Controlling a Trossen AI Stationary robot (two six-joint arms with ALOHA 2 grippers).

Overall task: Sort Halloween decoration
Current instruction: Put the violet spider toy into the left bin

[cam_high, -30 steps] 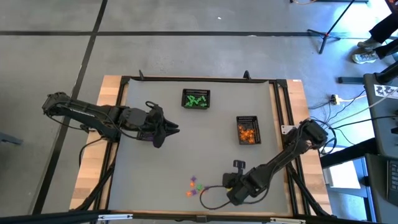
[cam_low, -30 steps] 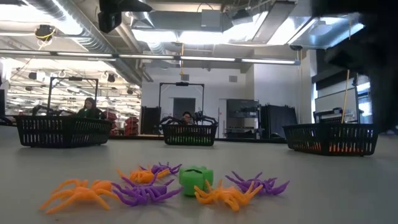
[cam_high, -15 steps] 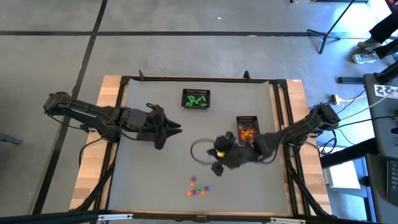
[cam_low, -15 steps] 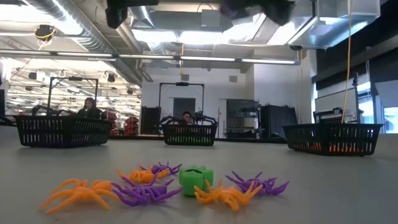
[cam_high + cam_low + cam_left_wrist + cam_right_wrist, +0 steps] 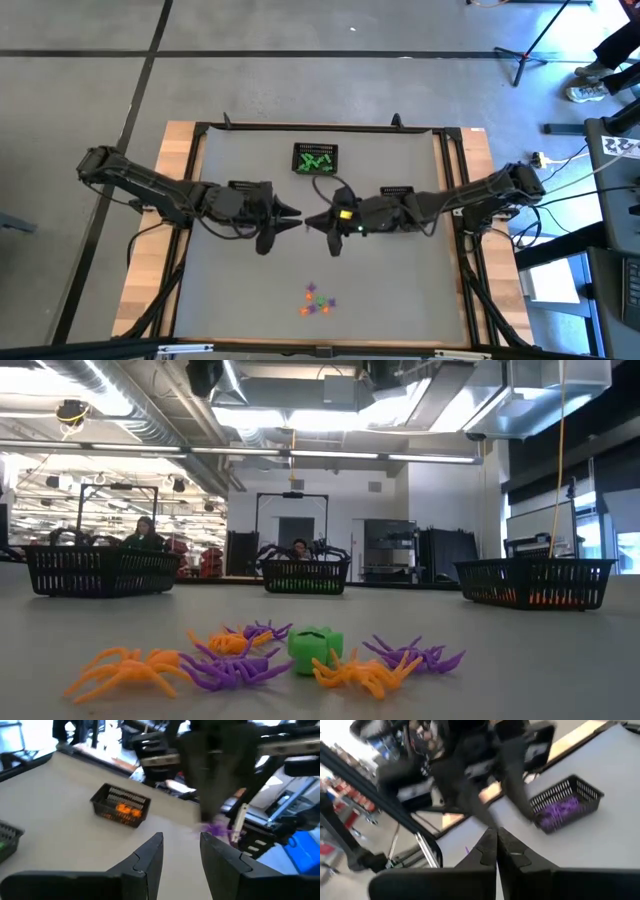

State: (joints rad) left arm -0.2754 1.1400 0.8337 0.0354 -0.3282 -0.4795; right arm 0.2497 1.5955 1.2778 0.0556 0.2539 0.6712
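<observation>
Right now the two dark arms meet nose to nose over the middle of the grey table (image 5: pixel 230 300). The left gripper (image 5: pixel 292 212) comes in from nine o'clock with its fingers spread a little and nothing between them. The right gripper (image 5: pixel 312 222) comes in from three o'clock with its fingers pressed together; in the left wrist view a small purple plastic spider (image 5: pixel 218 829) shows at its tip, so it seems to be pinching that trinket, though the blur keeps this a judgement. Its long axis I cannot tell.

The loose heap of tiny orange, purple and green trinkets (image 5: pixel 315 299) lies at six o'clock from both grippers, near the table's front edge and well apart from them.

Three black mesh rectangular baskets stand on the table: the green-filled one (image 5: pixel 315 159) at twelve o'clock, the orange-filled one (image 5: pixel 121 806) mostly hidden under the right arm in the high view, and the purple-filled one (image 5: pixel 566 804) beyond the left arm.

The coming move turns on this: the spider sits just ahead of the left fingers (image 5: pixel 148 855), toward three o'clock, so the left arm is placed to receive it.
</observation>
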